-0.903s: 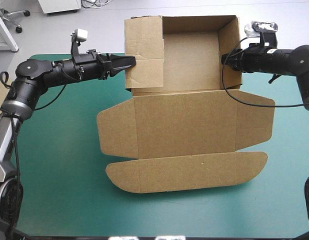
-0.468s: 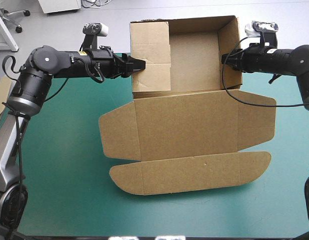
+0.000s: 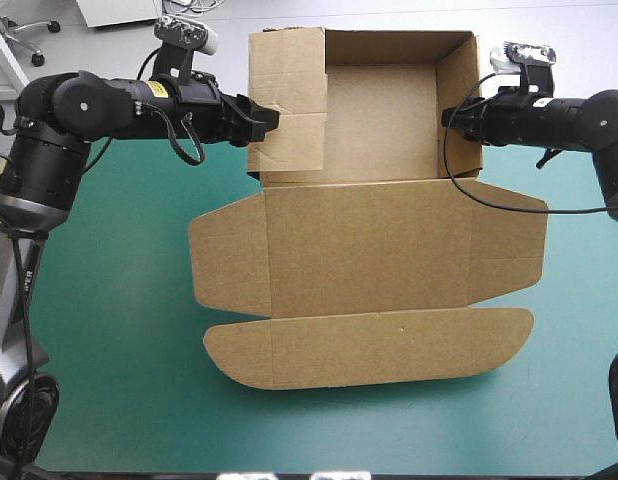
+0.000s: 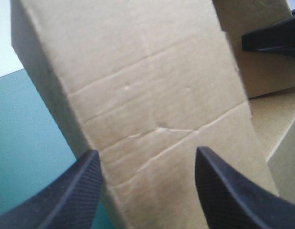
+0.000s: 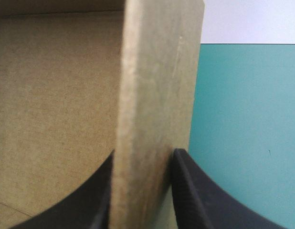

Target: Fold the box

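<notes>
From above: the box (image 3: 381, 110) sits on the table's (image 3: 109, 340) far half, walls raised, lid (image 3: 369, 260) flat.

Left wrist: my left claw (image 4: 146, 152) gapes over the folded-in left flap (image 4: 152, 95). Unpinched, that flap may spring outward.

Right wrist: my right claw (image 5: 145, 152) clenches the right wall (image 5: 157, 95). A slip would skew the box.

On table (image 3: 109, 350), box (image 3: 369, 260) toward far edge

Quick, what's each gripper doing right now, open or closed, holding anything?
Left gripper: open, at the left wall of the box, not clamped on it.
Right gripper: shut on the box, gripping its right wall.
</notes>
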Robot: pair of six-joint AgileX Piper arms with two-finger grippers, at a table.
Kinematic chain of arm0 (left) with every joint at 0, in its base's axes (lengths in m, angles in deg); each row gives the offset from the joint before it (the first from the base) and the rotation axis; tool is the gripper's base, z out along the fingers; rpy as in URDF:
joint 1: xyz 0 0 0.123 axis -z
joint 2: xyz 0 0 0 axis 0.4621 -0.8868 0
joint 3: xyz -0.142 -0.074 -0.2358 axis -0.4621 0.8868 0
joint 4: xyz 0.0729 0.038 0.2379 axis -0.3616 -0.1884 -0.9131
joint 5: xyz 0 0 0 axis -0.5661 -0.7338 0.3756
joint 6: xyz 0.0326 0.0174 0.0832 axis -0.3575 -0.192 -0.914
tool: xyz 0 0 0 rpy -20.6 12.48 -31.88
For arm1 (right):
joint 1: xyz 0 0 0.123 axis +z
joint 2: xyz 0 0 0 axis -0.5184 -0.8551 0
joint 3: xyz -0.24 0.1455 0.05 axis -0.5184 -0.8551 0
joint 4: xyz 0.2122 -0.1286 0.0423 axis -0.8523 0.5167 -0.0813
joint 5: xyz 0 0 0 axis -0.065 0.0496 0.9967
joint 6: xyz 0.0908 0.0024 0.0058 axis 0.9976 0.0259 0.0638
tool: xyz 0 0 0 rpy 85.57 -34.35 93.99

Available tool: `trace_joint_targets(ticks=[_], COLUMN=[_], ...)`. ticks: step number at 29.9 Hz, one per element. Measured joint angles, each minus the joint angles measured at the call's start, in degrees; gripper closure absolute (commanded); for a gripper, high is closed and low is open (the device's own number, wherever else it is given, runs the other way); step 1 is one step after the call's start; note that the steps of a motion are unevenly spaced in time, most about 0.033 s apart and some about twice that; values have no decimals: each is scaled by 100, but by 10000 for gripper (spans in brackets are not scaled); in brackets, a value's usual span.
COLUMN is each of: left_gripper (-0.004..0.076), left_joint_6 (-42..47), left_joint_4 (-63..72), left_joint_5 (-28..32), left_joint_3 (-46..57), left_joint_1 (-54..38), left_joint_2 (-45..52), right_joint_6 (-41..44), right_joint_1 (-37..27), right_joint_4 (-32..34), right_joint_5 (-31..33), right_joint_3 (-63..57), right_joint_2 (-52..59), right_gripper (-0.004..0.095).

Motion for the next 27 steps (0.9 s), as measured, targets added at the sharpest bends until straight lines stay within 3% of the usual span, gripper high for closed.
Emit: trace_joint_targets(ticks=[12,18,22,27], left_gripper=[310,311,311,311], left_joint_6=[113,786,1075,1077], left_joint_4=[-758,-2858,-3613,-3363], left_joint_5=[-173,300,453,399], left_joint_3=[-259,-259,-293,9], left_joint_1=[0,-118,-877,-2312], left_joint_2=[110,669,1068,1104], right_joint_6=[24,24,37,59], right_joint_1=[0,0,0,0], right_joint_4=[0,0,5,-59], right_joint_5=[0,0,0,0], right_joint_3=[0,0,0,0], right_joint_2=[0,0,0,0], right_gripper=[940,940,940,940])
